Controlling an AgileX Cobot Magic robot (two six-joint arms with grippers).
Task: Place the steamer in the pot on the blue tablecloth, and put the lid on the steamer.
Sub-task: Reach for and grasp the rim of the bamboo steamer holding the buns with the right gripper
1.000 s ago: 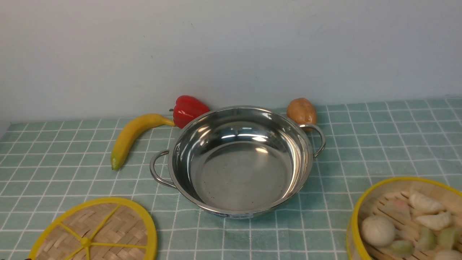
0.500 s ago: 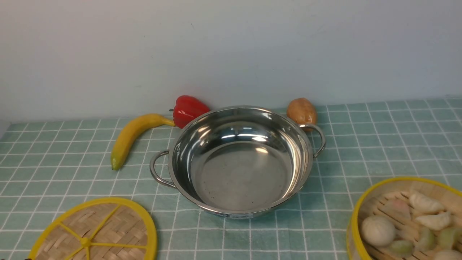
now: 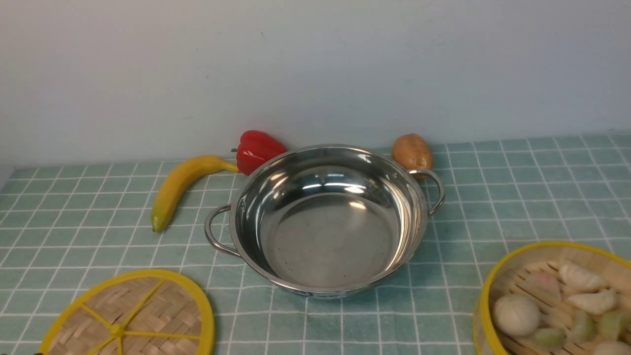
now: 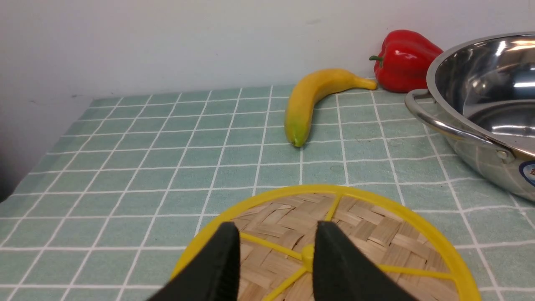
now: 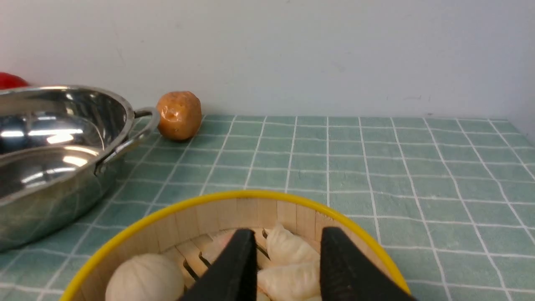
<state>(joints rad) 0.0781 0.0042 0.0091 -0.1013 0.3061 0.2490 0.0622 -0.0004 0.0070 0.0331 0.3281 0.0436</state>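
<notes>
In the middle of the blue tablecloth [image 3: 542, 187], the pot [image 3: 330, 241]: upright, shiny and bare inside, with a looped handle [image 3: 211, 231] at its near left and a second handle [image 3: 438, 190] at its far right. On its near outer wall, a small white sticker [image 3: 329, 295] with dark print, too small to read. In the left wrist view, below the handle rivet, part of a round blue-and-white label [image 4: 528, 172], cut by the picture edge, lettering unreadable.

At the near right, well apart from the pot, the steamer [image 3: 485, 301], partly out of frame, with pale dumplings [image 3: 581, 276] and a round bun [image 3: 516, 314] on its slats. At the near left, the lid [image 3: 148, 305], flat on the cloth and apart from the pot.

Above the lid, the left pincer [image 4: 276, 225], fingers spread apart, the yellow hub [image 4: 308, 252] showing in the gap. Above the steamer, the right pincer [image 5: 287, 232], fingers likewise spread apart, dumplings showing between them. Touching the basket or lid, or clear of them: cannot tell.

Along the far wall [image 3: 315, 74], a red pepper [image 3: 256, 150] just beside the pot's far left rim, a banana [image 3: 177, 185] with its stem end at the pepper, and a potato [image 3: 413, 152] just beside the second handle.
</notes>
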